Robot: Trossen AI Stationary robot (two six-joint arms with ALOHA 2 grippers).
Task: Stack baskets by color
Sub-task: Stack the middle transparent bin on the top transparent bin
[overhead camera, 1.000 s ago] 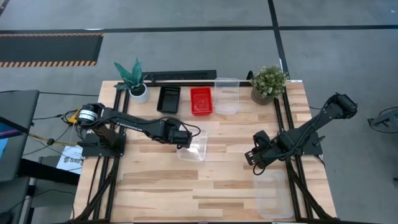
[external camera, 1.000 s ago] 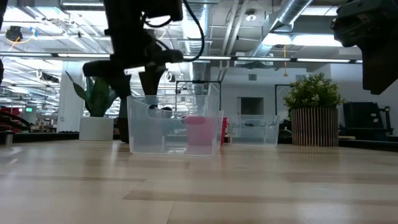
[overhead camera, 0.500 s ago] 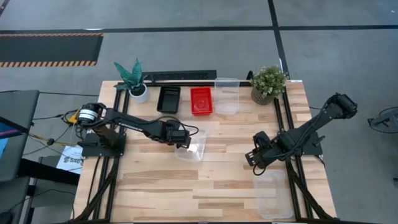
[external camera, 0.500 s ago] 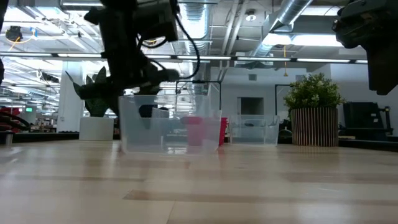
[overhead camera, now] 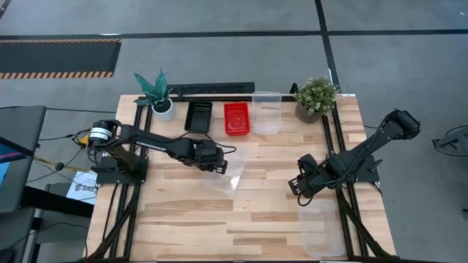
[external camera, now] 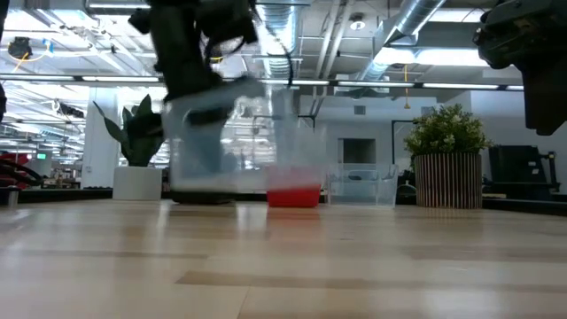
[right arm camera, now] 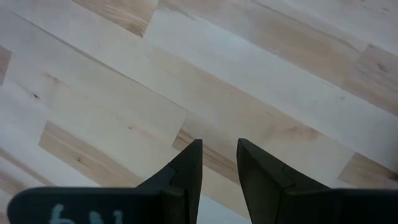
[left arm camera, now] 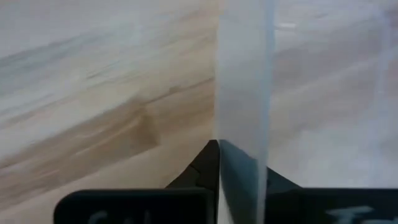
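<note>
Baskets unfinished | left claw (overhead camera: 219, 165) clamped on wall of clear basket (overhead camera: 228, 175), raised off counter (overhead camera: 190, 219) | black basket (overhead camera: 198, 116), red basket (overhead camera: 236, 118), second clear basket (overhead camera: 267, 112) along far edge | right claw (overhead camera: 294, 187) slightly parted, empty | third clear basket (overhead camera: 320, 228) unstacked.

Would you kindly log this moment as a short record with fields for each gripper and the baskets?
left gripper: shut on the wall of a clear basket, raised off the table
right gripper: empty, slightly open, above bare wood
back row: black basket, red basket, second clear basket
near right: third clear basket
</note>
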